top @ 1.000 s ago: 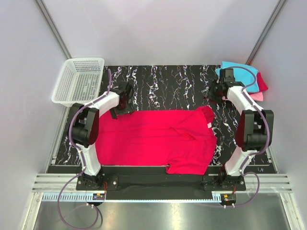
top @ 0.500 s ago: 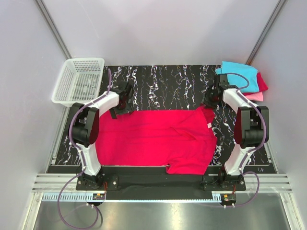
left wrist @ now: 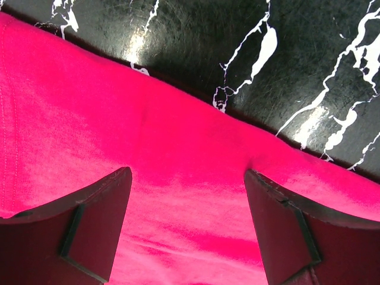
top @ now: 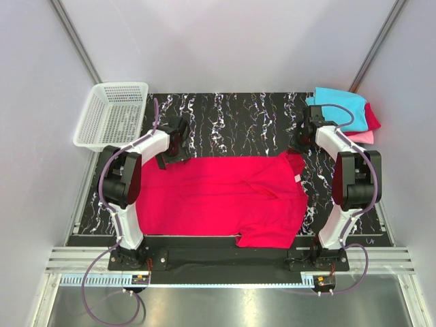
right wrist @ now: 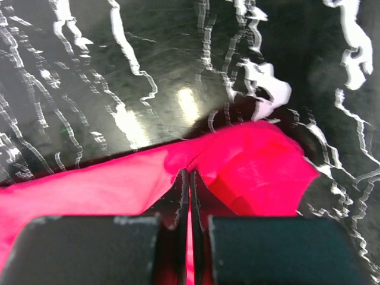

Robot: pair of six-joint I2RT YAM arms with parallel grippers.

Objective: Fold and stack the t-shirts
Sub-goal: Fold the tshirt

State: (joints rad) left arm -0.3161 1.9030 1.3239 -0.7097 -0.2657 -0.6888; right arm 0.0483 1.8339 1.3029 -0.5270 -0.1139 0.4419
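The crimson t-shirt (top: 225, 197) is showing a plain, bright pinkish red, broken only by its small white label (top: 298, 178). The counter (top: 238, 116) is gleaming glossy black, streaked with white marble veins. The cyan t-shirt (top: 340, 99), dark red t-shirt (top: 372, 117) and pink t-shirt (top: 366, 137) are showing plain colours. The mesh basket (top: 112, 116) is showing white.

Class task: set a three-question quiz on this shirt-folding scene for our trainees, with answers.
1. True or false: the left claw stands open over the crimson t-shirt.
2. Which t-shirt tops the far-right pile? A cyan, B pink, C dark red.
3. Fill in: the right claw is ____ on the crimson t-shirt's far edge.
Key: 1 true; 2 A; 3 shut.
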